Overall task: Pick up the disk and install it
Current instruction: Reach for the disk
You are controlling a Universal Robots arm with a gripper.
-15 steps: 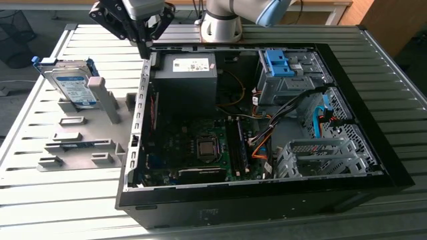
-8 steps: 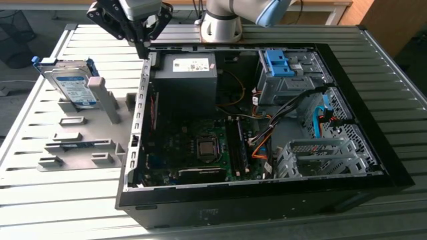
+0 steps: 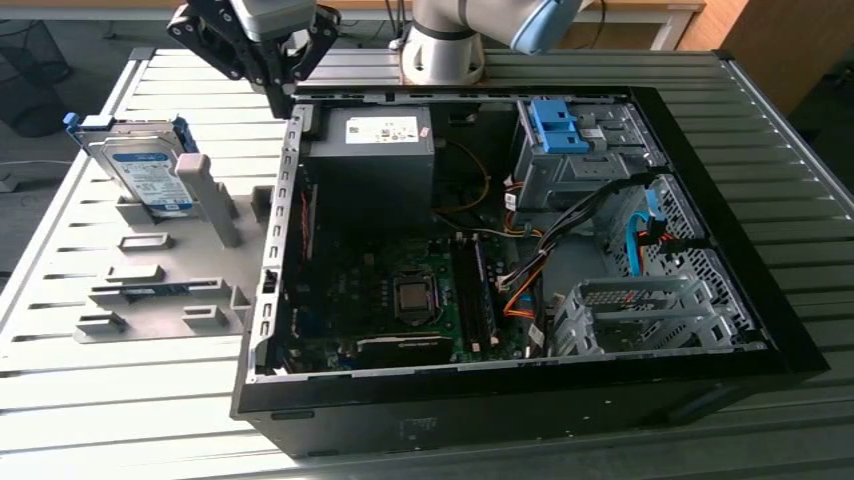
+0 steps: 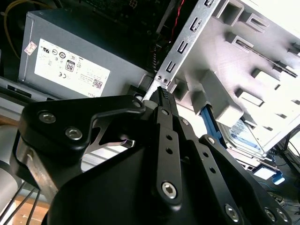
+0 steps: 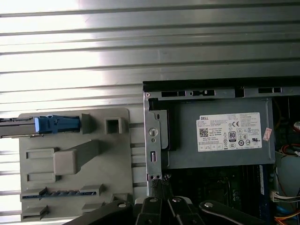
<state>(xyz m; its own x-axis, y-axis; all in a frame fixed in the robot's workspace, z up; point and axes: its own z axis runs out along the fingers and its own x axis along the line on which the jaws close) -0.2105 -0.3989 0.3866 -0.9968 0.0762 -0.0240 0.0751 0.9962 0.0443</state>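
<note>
Hovers at the computer case [image 3: 282, 230] rim, gripper [image 3: 279, 97] closed on nothing; at eight o'clock, disk [image 3: 144, 166] propped upright in holder [image 3: 211, 200], likely for easy grasping.

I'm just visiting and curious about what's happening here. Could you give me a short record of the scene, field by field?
Setting: open computer case lying on a slatted metal table
Disk: standing on edge in a gray holder, on the exterior view's left of the case
Gripper: over the case's edge beside the power supply, jaws shut, holding nothing
Progress: disk not yet picked up
</note>
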